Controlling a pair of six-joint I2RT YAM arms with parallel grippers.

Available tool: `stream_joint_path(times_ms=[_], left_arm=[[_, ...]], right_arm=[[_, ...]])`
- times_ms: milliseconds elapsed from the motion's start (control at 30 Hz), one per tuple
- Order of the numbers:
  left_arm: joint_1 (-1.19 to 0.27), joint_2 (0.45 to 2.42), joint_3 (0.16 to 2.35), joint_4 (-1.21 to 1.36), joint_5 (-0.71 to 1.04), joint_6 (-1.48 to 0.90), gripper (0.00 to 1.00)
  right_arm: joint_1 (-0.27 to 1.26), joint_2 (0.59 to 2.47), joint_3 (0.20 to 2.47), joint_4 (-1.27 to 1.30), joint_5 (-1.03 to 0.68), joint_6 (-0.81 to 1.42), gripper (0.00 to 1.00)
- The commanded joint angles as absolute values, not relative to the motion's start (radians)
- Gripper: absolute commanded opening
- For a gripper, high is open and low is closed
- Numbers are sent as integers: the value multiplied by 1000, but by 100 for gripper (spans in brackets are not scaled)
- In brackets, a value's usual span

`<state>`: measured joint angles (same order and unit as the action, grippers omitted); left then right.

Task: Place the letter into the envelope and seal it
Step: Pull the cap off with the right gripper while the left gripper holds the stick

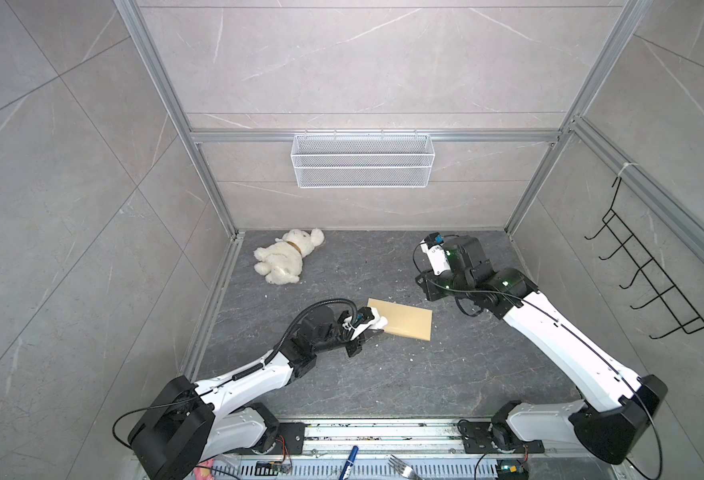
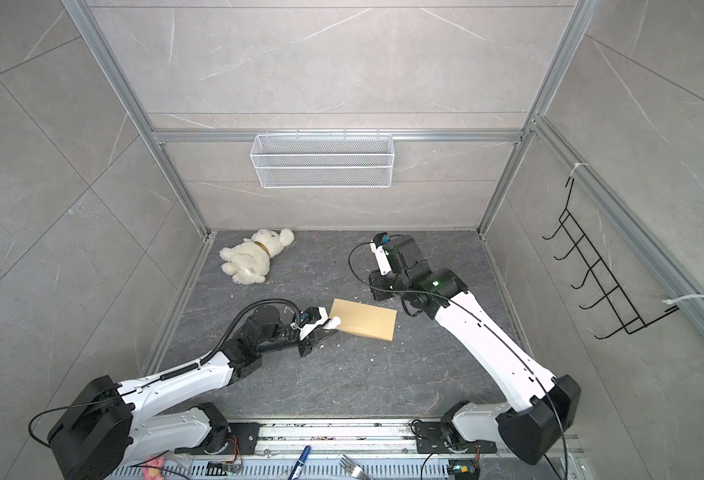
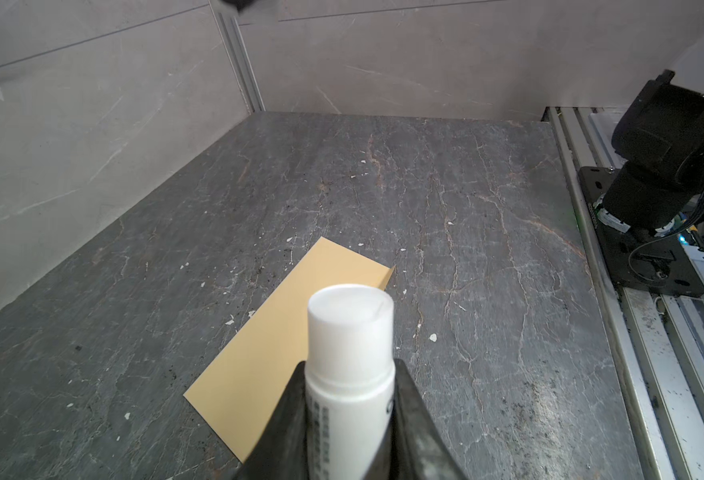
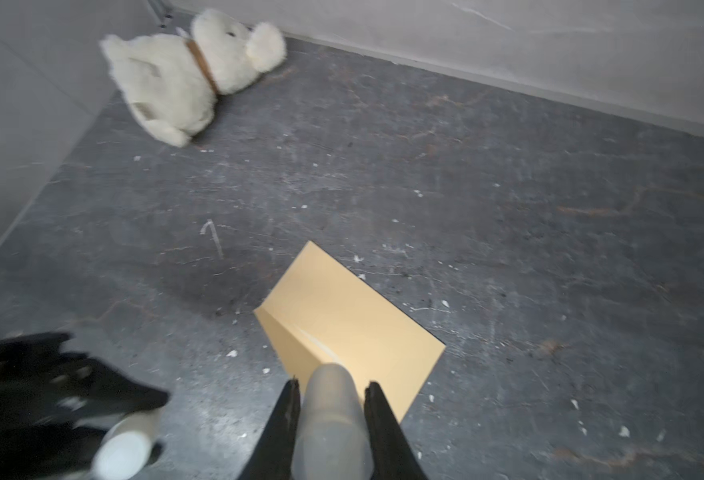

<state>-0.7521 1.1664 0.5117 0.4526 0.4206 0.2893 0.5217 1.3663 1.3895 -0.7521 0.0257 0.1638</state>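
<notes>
Floor (image 1: 383, 374) — dark stone | grey tile walls (image 1: 362, 83) | left claw (image 3: 350, 374) holds tube (image 3: 350, 324) | right claw (image 4: 333, 383) holds cap (image 4: 331, 424)

Left arm (image 1: 250, 374) stretches low toward the middle, left gripper (image 3: 350, 365) clamped on a tube (image 3: 350, 324), while right arm (image 1: 549, 328) bends inward, right gripper (image 4: 333, 384) pinching a cap (image 4: 333, 415).

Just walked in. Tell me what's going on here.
The left end effector grips a white plastic tube, its tip in the air, clear of the plain yellow-tan paper envelope lying flat on the dark stone tabletop. The right end effector, apart from it, clamps a translucent greyish cap-like piece. The envelope's flap looks folded over but slightly lifted. No letter shows, so whether it is inside cannot be told. A white plush teddy bear lies at the back.
</notes>
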Motion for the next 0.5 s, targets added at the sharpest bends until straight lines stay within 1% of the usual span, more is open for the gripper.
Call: stream_joint_path(times_ms=[0, 200, 467], left_arm=[[-749, 1134, 518, 514, 399, 251, 0], [-749, 1106, 517, 516, 368, 223, 0], [-749, 1080, 513, 492, 333, 218, 0]], right_arm=[[445, 1428, 1388, -774, 77, 172, 6], [335, 1568, 1364, -718, 82, 166, 6], [253, 1736, 1351, -625, 55, 169, 6]])
